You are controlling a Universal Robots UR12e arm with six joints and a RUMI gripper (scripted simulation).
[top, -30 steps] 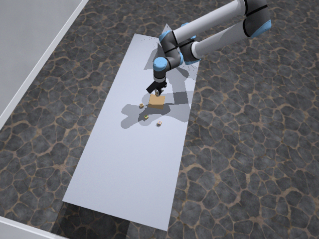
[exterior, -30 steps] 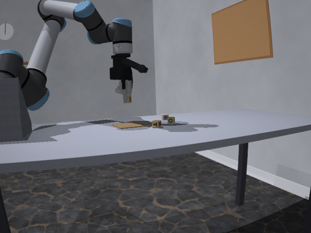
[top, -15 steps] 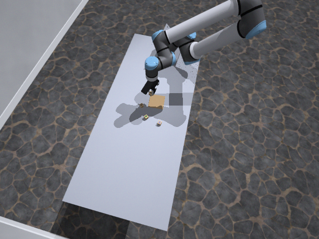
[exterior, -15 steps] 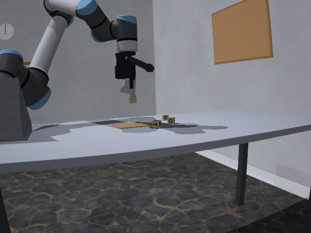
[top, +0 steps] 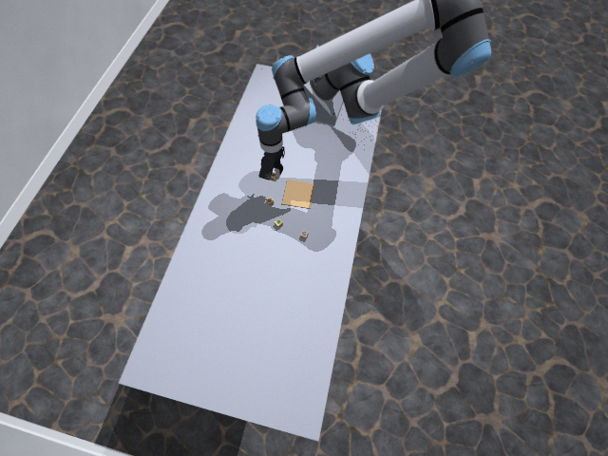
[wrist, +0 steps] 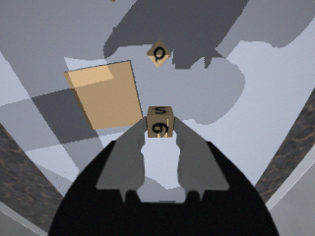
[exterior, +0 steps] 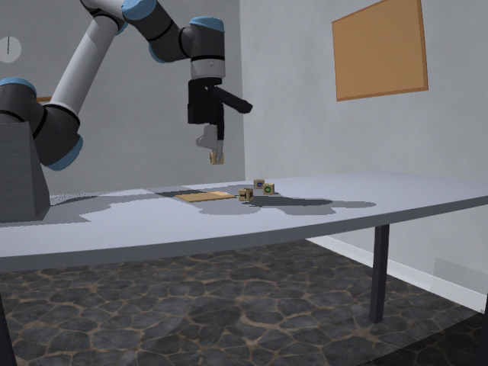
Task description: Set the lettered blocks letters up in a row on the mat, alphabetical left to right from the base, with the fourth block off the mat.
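My gripper point(wrist: 159, 117) is shut on a wooden block point(wrist: 159, 121) that shows a black 6 or 9 on one side face and an S on another. It hangs well above the table in the exterior view point(exterior: 216, 158) and beside the mat's edge in the top view point(top: 273, 174). The tan mat point(top: 297, 193) lies flat with nothing on it; it also shows in the wrist view point(wrist: 104, 95). Three blocks rest on the table off the mat: one near the mat point(top: 270, 200) point(exterior: 245, 194), one with a green O point(top: 278, 223) point(exterior: 268, 189), one with a blue mark point(top: 304, 236) point(exterior: 258, 183).
The long grey table point(top: 255, 255) stands on a stone-patterned floor. The arm's base point(exterior: 19, 173) sits at the table's far end. An orange board point(exterior: 379, 51) hangs on the wall.
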